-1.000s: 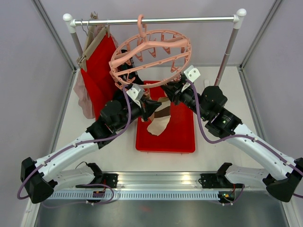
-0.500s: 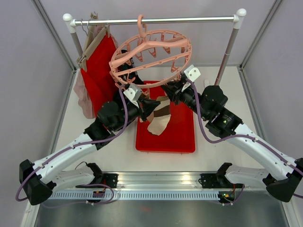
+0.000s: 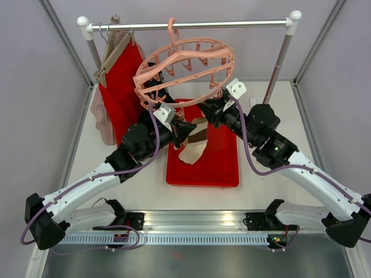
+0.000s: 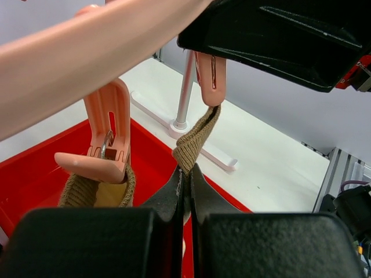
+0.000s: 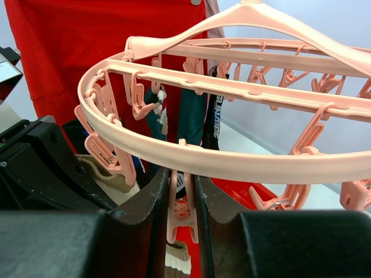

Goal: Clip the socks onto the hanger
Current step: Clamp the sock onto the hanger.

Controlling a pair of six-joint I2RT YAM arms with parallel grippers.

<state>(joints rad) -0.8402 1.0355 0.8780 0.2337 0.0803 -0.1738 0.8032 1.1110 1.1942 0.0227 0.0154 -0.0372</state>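
Pinching a tan sock [image 4: 200, 133] by its ribbed cuff, the left hand [image 4: 185, 174] is closed just beneath the pink ring hanger [image 5: 232, 159]. The right hand [image 5: 181, 191] clamps one dangling peg [image 5: 181, 217], whose tip meets the sock's upper edge. A red tray [image 3: 223, 168] lies below both.

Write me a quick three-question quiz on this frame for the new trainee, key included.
1. True or false: the left gripper is open and empty.
2. What sits between the fingers of the right gripper? A) a pink clip peg B) a spoon C) nothing
3. What colour is the tray under the round hanger?
Key: 1. False: it is shut on the cuff of a tan sock. 2. A: the fingers straddle a peg hanging from the hanger's ring. 3. Red.
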